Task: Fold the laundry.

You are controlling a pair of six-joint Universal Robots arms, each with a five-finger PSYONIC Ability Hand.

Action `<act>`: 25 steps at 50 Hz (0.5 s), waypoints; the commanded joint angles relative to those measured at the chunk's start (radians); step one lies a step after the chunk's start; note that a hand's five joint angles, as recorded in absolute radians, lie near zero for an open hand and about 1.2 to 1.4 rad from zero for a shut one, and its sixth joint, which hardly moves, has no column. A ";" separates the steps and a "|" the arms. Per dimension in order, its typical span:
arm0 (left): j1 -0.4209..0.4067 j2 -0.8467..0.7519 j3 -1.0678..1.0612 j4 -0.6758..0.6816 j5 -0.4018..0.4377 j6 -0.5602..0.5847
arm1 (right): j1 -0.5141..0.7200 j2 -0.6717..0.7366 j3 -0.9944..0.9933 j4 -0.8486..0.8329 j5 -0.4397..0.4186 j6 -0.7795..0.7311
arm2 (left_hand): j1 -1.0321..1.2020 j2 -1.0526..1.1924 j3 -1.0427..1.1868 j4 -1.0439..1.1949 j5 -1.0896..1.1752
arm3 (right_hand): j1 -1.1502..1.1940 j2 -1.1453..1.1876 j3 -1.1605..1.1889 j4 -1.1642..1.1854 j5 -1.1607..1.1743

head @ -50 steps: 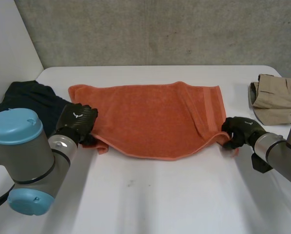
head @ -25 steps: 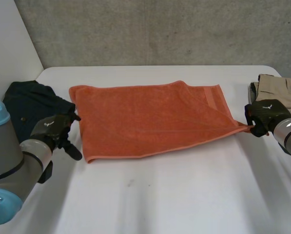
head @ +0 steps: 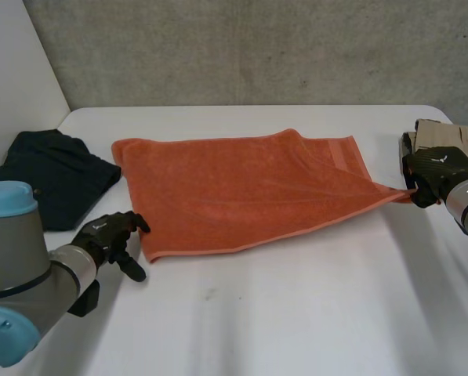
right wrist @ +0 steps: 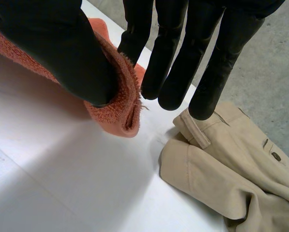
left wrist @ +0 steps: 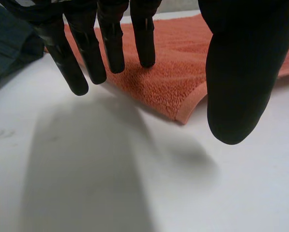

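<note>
Right hand point(head: 432, 174) pinches one corner of the orange towel point(head: 234, 196) — left hand point(head: 107, 235), fingers straight and empty, hovers beside its near corner.

The left hand point(left wrist: 238, 72), fingers point(left wrist: 114, 46) straight, hovers at a corner of the orange towel point(left wrist: 173, 79).

An orange towel point(head: 234, 192) lies spread mid-table, its right corner stretched out; dark garment point(head: 53, 176) left, beige trousers point(head: 453, 137) far right.
</note>
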 commanded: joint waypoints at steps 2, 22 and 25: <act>-0.019 -0.091 0.084 0.003 -0.007 0.000 | -0.002 -0.001 0.014 0.000 -0.005 0.000 | 0.095 0.082 0.084 0.080 0.077 | 0.403 0.220 0.211 0.206 0.227; -0.078 -0.252 0.309 0.000 -0.065 0.002 | -0.005 -0.002 0.042 -0.002 -0.011 0.000 | 0.594 0.580 0.582 0.578 0.575 | 0.403 0.220 0.211 0.206 0.227; -0.079 -0.253 0.332 -0.001 -0.099 0.009 | -0.006 -0.009 0.037 -0.002 -0.014 -0.002 | 0.971 0.957 0.960 0.955 0.952 | 0.403 0.220 0.211 0.206 0.227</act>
